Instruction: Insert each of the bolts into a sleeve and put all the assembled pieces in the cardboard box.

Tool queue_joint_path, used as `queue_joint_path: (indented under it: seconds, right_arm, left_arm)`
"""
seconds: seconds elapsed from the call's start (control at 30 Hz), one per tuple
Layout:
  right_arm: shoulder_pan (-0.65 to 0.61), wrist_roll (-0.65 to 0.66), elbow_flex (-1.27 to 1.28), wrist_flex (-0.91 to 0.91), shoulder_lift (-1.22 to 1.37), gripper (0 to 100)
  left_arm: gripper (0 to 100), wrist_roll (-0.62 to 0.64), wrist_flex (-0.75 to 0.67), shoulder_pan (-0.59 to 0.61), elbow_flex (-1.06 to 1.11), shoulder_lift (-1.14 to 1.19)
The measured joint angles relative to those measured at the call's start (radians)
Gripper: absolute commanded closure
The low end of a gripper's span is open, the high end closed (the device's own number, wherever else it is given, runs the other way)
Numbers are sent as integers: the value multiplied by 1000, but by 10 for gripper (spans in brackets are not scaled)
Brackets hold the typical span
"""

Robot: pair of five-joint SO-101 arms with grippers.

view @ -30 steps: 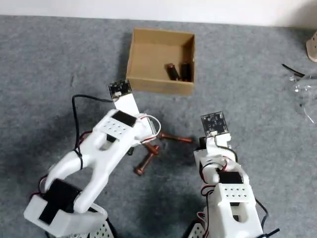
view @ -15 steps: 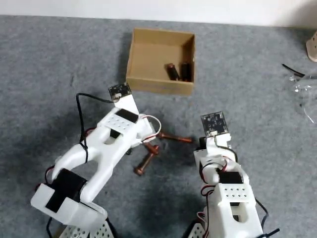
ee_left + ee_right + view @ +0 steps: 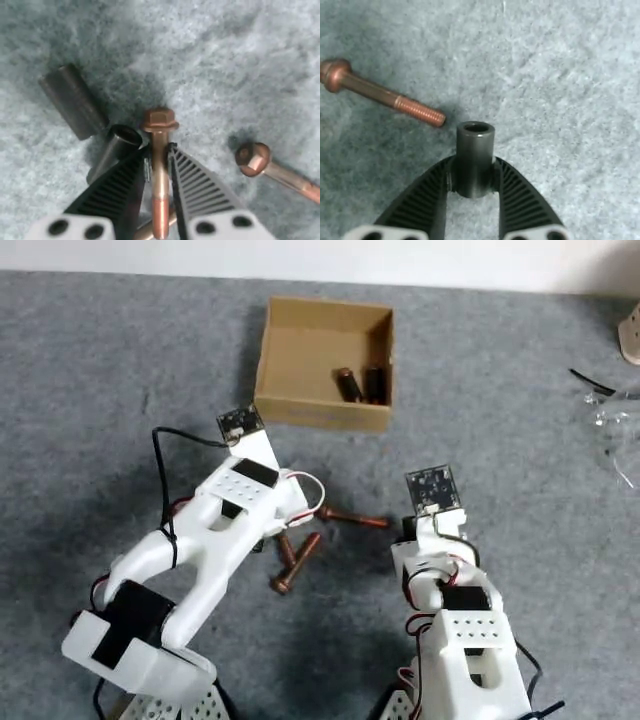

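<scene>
Grey carpet [image 3: 520, 390]: three unassembled bolts [image 3: 355, 518], three empty sleeves [image 3: 72, 107], one cardboard box [image 3: 320, 412]

A robotics lab or workshop, I judge; my grey carpet-covered counter [image 3: 110, 380] meets a plain white wall [image 3: 300, 254]; clear plastic safety glasses [image 3: 612, 416] lie at its edge.

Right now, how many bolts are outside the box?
3. One bolt in the left gripper, a second bolt lies beside it, a third bolt near the right gripper. More may hide in the box.
</scene>
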State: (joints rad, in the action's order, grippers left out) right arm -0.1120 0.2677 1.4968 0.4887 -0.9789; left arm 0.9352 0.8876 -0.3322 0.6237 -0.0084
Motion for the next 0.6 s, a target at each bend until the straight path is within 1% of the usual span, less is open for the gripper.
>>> queue_joint_path:
  seconds: [0.1, 0.27, 0.43, 0.6]
  right_arm:
    - [0, 0, 0, 0, 0, 994]
    - [0, 0, 0, 0, 0, 994]
    - [0, 0, 0, 0, 0, 994]
    - [0, 0, 0, 0, 0, 994]
  left_arm:
    - [993, 0, 0, 0, 0, 0]
    - [994, -63, 2, 0, -9, 2]
    - [995, -184, 6, 0, -31, -21]
    - [995, -278, 109, -28, -32, -172]
